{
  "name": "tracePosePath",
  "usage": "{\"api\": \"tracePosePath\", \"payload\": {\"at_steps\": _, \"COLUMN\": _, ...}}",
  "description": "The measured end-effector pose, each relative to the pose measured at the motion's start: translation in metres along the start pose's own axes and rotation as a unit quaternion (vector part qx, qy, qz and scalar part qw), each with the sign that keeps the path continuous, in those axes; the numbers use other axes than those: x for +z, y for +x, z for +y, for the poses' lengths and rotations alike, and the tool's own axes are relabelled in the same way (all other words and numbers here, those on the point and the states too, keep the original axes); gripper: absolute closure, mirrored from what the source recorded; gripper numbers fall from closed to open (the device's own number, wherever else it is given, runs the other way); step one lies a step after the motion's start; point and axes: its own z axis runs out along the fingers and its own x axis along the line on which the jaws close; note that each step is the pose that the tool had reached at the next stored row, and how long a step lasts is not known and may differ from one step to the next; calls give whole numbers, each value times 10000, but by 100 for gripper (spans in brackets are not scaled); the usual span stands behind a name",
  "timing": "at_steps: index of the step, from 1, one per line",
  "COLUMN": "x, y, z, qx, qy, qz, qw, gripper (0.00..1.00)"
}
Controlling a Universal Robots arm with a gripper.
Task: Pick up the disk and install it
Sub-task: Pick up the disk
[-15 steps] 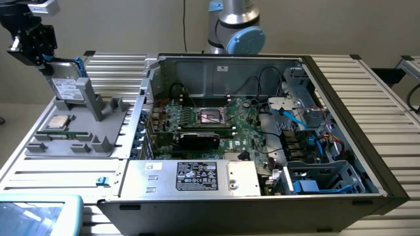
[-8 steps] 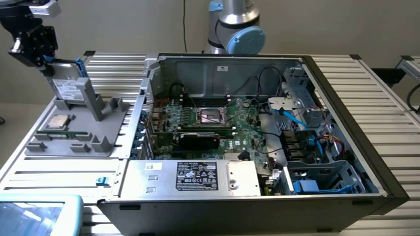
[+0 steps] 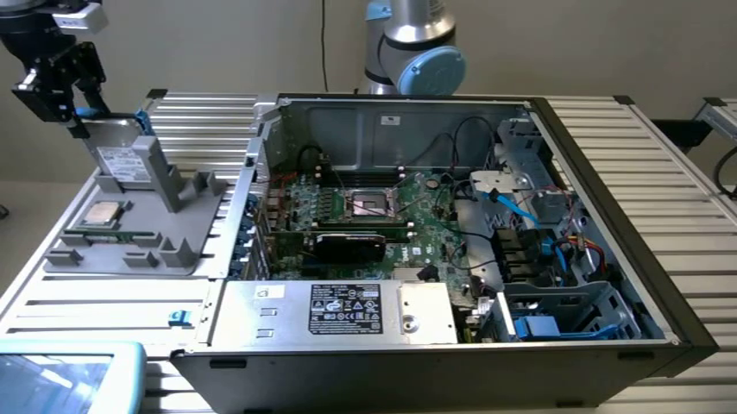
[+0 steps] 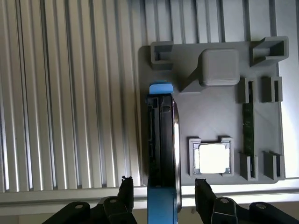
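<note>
**A:** How is the arm set?

**B:** The arm (image 3: pixel 417 60) rises from behind the open computer case (image 3: pixel 381 138). Its black wrist end hangs outside the case, off the side at the exterior view's left. It is aimed straight down over the disk (image 3: pixel 121 159).

**A:** And the jaws?

**B:** Parted. In the wrist view one stands on each side of the disk's upper edge, with a clear gap between each and the drive. They straddle it and grip nothing.

**A:** So where exactly is the disk?

**B:** Outside the case, standing on edge in the grey fixture (image 3: pixel 185 228) that lies just beside the case wall. Its blue carrier shows at both upper corners, and there is a pale label on its broad face.

**A:** Anything else on that fixture?

**B:** A square silver processor chip (image 3: pixel 103 214) lies flat in its own pocket, apart from the disk. A narrow green board (image 4: pixel 247 126) stands on edge in slots.

**A:** What about the surface and the room?

**B:** A ribbed aluminium tabletop (image 3: pixel 657 172) carries both fixture and case. The case lies with its open side up, so the motherboard and cables inside are showing. Behind the case is a plain beige wall (image 3: pixel 230 43) with a dark cable (image 3: pixel 324 43) hanging down it.
</note>
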Motion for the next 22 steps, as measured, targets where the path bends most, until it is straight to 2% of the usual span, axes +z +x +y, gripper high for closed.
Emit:
{"api": "tracePosePath", "payload": {"at_steps": 1, "x": 0, "y": 0, "z": 0, "qx": 0, "qy": 0, "qz": 0, "qw": 10000, "gripper": 36}}
{"api": "tracePosePath", "payload": {"at_steps": 8, "x": 1, "y": 0, "z": 0, "qx": 0, "qy": 0, "qz": 1, "qw": 10000, "gripper": 36}}
{"api": "tracePosePath", "payload": {"at_steps": 12, "x": 2, "y": 0, "z": 0, "qx": 0, "qy": 3, "qz": -18, "qw": 10000, "gripper": 36}}
{"api": "tracePosePath", "payload": {"at_steps": 17, "x": 2, "y": 1, "z": 0, "qx": 0, "qy": 23, "qz": -23, "qw": 10000, "gripper": 36}}
{"api": "tracePosePath", "payload": {"at_steps": 22, "x": 3, "y": 1, "z": 0, "qx": 1, "qy": 58, "qz": -26, "qw": 10000, "gripper": 36}}
